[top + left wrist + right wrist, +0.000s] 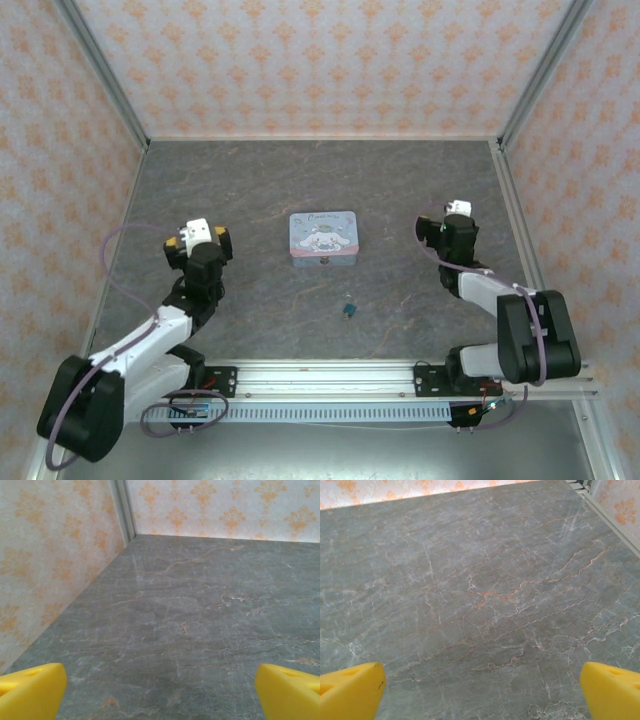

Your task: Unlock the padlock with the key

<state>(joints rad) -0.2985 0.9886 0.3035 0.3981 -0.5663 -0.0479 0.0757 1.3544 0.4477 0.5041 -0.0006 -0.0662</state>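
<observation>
Desk [400,190]: grey marbled stone with orange veins. Pale walls [320,60] with an orange pattern at 9, 12 and 3 o'clock, and a metal rail [320,375] at 6. Pale blue cartoon tin [323,238] lies near centre. Padlock [349,310], tiny and teal, lies apart from the tin at its 5 o'clock, toward the rail. My left claw [160,690] sits at 9 o'clock, spread wide over stone. My right claw [480,690] sits at 3 o'clock, equally wide.
</observation>
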